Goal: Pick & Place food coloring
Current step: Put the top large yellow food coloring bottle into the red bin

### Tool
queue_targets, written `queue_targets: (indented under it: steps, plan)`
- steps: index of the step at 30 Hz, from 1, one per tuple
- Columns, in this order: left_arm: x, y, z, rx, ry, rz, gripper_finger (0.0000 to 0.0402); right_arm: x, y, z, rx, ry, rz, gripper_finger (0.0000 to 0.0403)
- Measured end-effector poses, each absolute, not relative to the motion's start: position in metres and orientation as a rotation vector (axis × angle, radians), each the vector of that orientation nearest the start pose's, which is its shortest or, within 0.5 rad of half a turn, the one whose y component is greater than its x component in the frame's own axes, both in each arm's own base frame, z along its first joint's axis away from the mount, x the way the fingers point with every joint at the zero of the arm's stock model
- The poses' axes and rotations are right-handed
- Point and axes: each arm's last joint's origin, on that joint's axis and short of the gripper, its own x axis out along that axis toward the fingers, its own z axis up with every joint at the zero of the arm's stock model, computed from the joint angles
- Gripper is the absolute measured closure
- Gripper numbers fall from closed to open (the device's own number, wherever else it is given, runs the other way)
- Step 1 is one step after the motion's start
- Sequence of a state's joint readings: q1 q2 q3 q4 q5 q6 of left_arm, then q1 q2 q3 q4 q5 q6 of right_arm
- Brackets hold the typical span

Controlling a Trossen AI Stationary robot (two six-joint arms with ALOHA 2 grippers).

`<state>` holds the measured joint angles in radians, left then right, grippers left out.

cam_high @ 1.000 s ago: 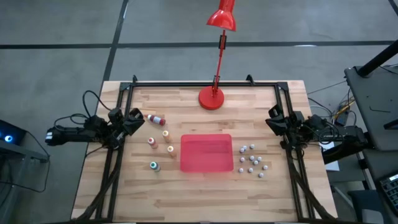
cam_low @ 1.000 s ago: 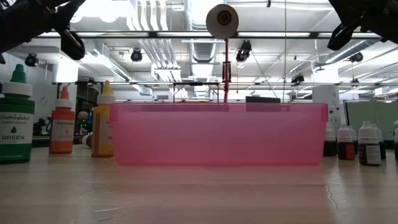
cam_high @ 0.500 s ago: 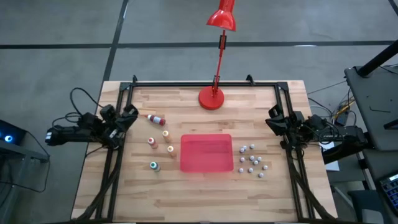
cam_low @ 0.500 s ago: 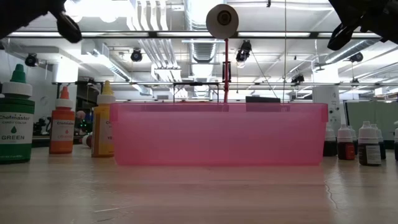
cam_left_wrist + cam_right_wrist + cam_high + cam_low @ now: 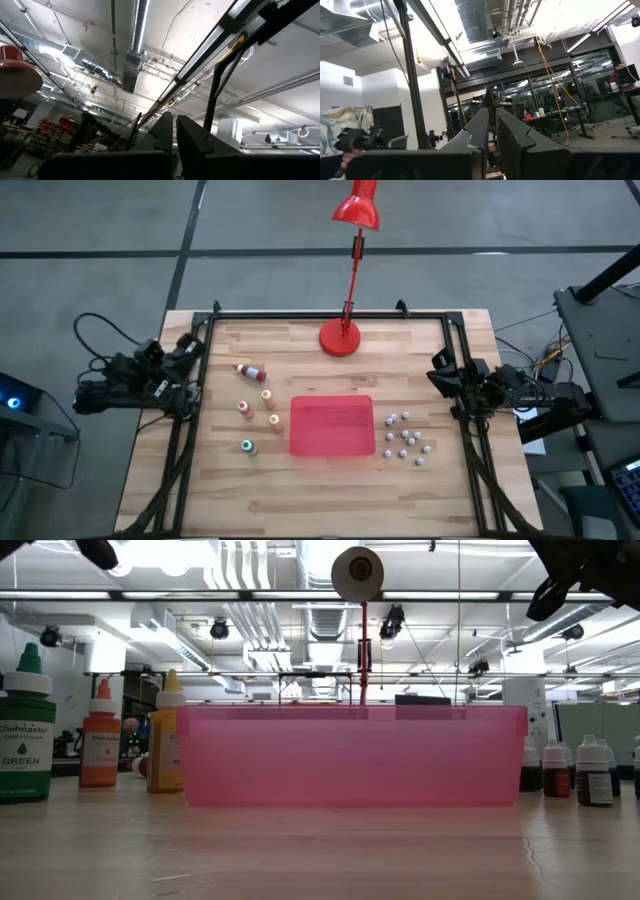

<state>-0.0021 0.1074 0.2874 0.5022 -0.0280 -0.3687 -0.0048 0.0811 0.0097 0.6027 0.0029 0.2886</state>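
Left gripper (image 5: 188, 350) sits folded at the table's (image 5: 330, 505) left edge, off the work surface, fingers (image 5: 161, 131) pressed nearly together with only a thin slit between them, holding nothing. Right gripper (image 5: 440, 375) parked at the right edge, fingers (image 5: 479, 127) likewise close together and empty. Larger food coloring bottles all on the wood, left of the red tray (image 5: 332, 426): red-capped bottle (image 5: 250, 370) lying on its side farthest back; yellow-capped bottle (image 5: 267, 395), one reddish-capped bottle (image 5: 243, 408), orange-capped bottle (image 5: 274, 420) and green-capped bottle (image 5: 247, 446) upright, the green nearest the front. Tray holds no bottles. Small white-capped bottles (image 5: 405, 437) scattered right of tray. Red lamp (image 5: 342, 338) stands at back edge.
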Motion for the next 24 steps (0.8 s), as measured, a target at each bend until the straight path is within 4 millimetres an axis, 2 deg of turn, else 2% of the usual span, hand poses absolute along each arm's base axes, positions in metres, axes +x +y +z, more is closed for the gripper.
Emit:
queue_targets:
  steps: [14,19,24]
  plan:
    - [0.047,0.002,0.336,-0.322,-0.426,0.01,0.0402,0.089,-0.001,0.216,0.281,-0.529,0.069,0.0374]
    - [0.054,0.002,0.348,-0.29,-0.362,0.026,0.0402,0.089,-0.001,0.216,0.282,-0.529,0.068,0.0374]
    - [0.069,0.002,0.353,-0.273,-0.299,0.035,0.0402,0.089,-0.001,0.216,0.287,-0.532,0.048,0.0374]
